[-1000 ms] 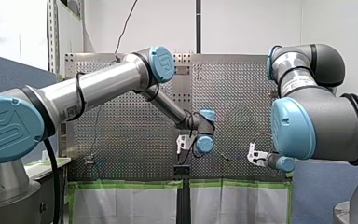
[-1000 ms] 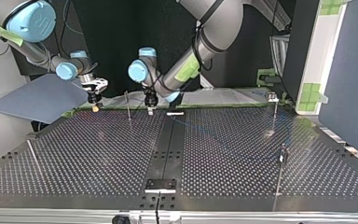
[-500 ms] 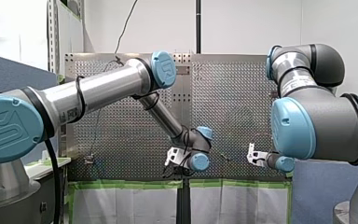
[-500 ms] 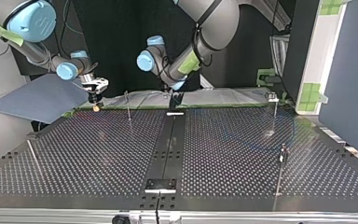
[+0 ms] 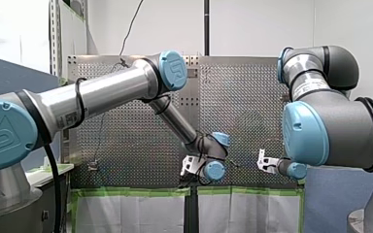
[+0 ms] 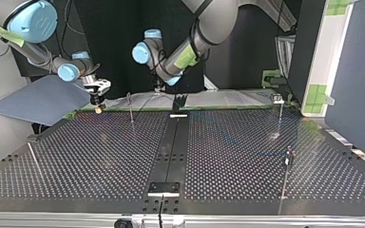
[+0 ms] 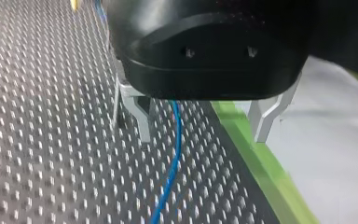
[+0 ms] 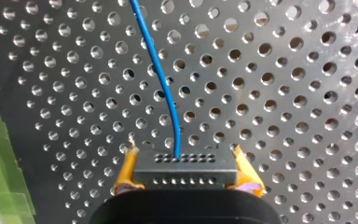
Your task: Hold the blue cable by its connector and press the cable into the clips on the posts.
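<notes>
The right gripper (image 8: pixel 184 157) pinches the grey connector (image 8: pixel 185 170) between yellow pads, and the blue cable (image 8: pixel 167 88) runs ahead over the table (image 8: pixel 284 93). The left gripper (image 7: pixel 204 127) is spread, and the cable passes between its fingers, near the table's green-taped edge.

You see my left arm (image 5: pixel 102 92) reach in from the left. Its silver tube rises to a blue-capped elbow, and the forearm slants down to the left wrist (image 5: pixel 214 155), low over the middle of the perforated table (image 5: pixel 126 141). My right arm (image 5: pixel 320 121) fills the right side, with the right wrist (image 5: pixel 291 170) low and well apart from the other. Green tape (image 5: pixel 126 192) lines the table's near edge.
</notes>
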`<state>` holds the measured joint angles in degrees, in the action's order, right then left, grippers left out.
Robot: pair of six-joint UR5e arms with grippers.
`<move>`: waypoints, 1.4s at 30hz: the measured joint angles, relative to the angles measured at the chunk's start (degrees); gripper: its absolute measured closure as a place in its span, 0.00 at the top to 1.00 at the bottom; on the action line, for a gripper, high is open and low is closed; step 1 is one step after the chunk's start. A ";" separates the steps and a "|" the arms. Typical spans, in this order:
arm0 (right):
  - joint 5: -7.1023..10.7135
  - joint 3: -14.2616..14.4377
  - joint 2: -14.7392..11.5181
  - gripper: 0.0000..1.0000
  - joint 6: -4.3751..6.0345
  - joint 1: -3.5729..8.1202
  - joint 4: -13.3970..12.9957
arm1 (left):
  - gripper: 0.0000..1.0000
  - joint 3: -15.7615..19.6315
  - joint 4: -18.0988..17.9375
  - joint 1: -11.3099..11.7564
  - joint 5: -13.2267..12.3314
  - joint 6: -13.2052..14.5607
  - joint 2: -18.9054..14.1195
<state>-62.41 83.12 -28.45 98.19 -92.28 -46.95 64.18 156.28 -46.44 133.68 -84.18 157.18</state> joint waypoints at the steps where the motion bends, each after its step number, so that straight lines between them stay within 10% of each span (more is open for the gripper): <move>1: 0.00 0.00 0.00 0.00 0.00 0.00 0.00 | 0.99 -0.01 0.18 -0.20 -0.72 -0.73 0.00; 28: 0.00 0.00 0.00 0.00 -0.07 -0.21 0.19 | 0.99 -6.42 0.44 -3.81 -15.39 -14.90 1.58; 42: 0.00 0.00 0.00 0.00 -0.01 -0.27 0.19 | 0.99 -7.66 -0.27 -3.49 -18.85 -10.65 2.53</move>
<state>-62.41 83.12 -28.45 98.18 -92.55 -46.76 56.52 156.01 -49.94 114.82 -94.83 159.71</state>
